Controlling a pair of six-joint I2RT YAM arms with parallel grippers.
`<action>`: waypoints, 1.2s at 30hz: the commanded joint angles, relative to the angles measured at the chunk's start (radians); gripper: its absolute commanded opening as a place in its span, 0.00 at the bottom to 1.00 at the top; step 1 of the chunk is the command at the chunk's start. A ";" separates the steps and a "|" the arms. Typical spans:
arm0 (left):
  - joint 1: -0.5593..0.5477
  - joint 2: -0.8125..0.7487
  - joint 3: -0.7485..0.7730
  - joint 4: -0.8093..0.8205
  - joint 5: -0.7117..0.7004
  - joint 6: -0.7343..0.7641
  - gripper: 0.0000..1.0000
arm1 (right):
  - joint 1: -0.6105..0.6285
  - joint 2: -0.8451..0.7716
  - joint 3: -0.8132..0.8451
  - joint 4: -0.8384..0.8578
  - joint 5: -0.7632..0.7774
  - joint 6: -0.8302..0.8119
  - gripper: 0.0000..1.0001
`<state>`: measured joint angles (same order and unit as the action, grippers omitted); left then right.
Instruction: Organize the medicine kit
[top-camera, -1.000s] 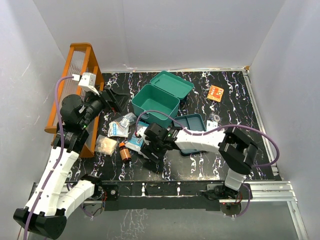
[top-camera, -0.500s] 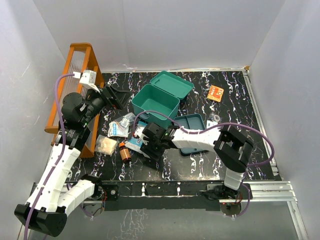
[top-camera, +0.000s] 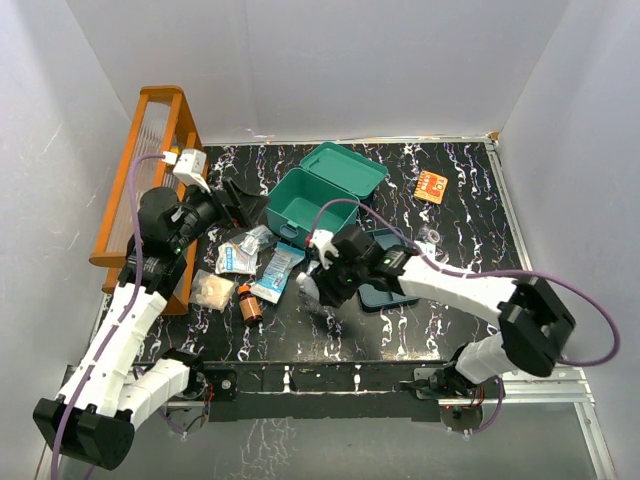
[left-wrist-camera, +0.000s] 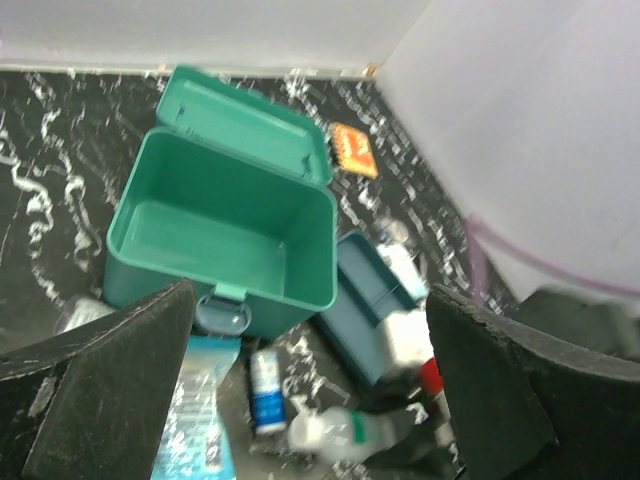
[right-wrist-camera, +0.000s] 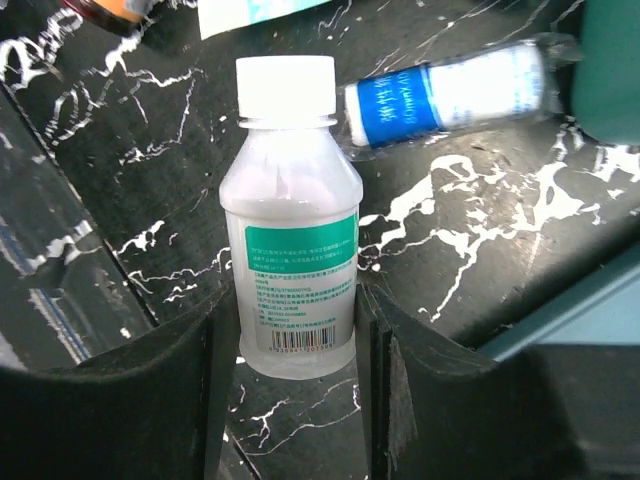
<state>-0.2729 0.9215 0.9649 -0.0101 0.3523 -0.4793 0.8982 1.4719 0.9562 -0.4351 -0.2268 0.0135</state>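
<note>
Top: medicine kit (top-camera: 300, 205) open mid-table, mouth up, long axis slanting left-right, lid (top-camera: 347, 168) tipped toward far wall. Left wrist: left gripper (left-wrist-camera: 310, 300) spread wide, empty, facing kit; tray (left-wrist-camera: 362, 285) just right. Right wrist: right gripper (right-wrist-camera: 292, 340) seemingly pinches white-capped bottle (right-wrist-camera: 290, 200); green label, print unreadable. Blue-labelled tube (right-wrist-camera: 450, 95) lies beside, text blurred.
</note>
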 joint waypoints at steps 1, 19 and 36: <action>-0.005 0.006 -0.056 -0.040 0.105 0.200 0.99 | -0.073 -0.121 -0.044 0.112 -0.163 0.075 0.35; -0.100 0.132 -0.115 0.258 0.498 0.560 0.99 | -0.296 -0.131 0.060 0.042 -0.678 0.543 0.35; -0.188 0.177 -0.015 -0.034 0.967 0.907 0.99 | -0.348 -0.161 0.027 0.167 -0.883 0.851 0.35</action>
<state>-0.4305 1.0641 0.9051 0.0776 1.2400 0.2806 0.5495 1.3369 0.9585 -0.3477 -1.0222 0.7933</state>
